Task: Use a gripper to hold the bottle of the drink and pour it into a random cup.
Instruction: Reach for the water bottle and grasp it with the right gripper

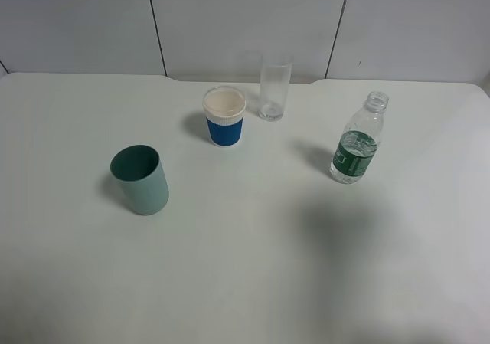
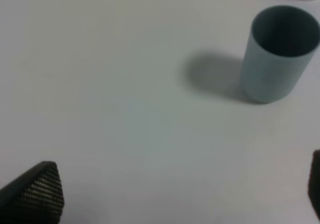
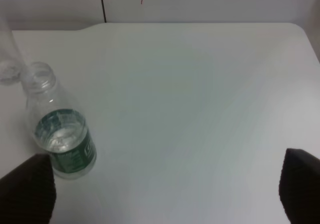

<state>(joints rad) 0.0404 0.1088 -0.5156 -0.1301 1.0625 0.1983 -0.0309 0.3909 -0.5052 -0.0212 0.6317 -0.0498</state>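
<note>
The clear bottle (image 1: 357, 140) with a dark green label and no cap stands upright at the right of the white table. It also shows in the right wrist view (image 3: 59, 131), just beyond one fingertip (image 3: 27, 191). My right gripper (image 3: 167, 194) is open and empty, apart from the bottle. A teal cup (image 1: 141, 179) stands at the left; it shows in the left wrist view (image 2: 277, 52). A blue cup with a white rim (image 1: 224, 116) stands at the back middle. My left gripper (image 2: 175, 196) is open and empty, short of the teal cup. Neither gripper shows in the exterior high view.
A straight clear drinking glass (image 1: 275, 88) stands at the back, right of the blue cup. The white table (image 1: 253, 267) ends at a panelled wall behind. A soft shadow lies on the table in front of the bottle.
</note>
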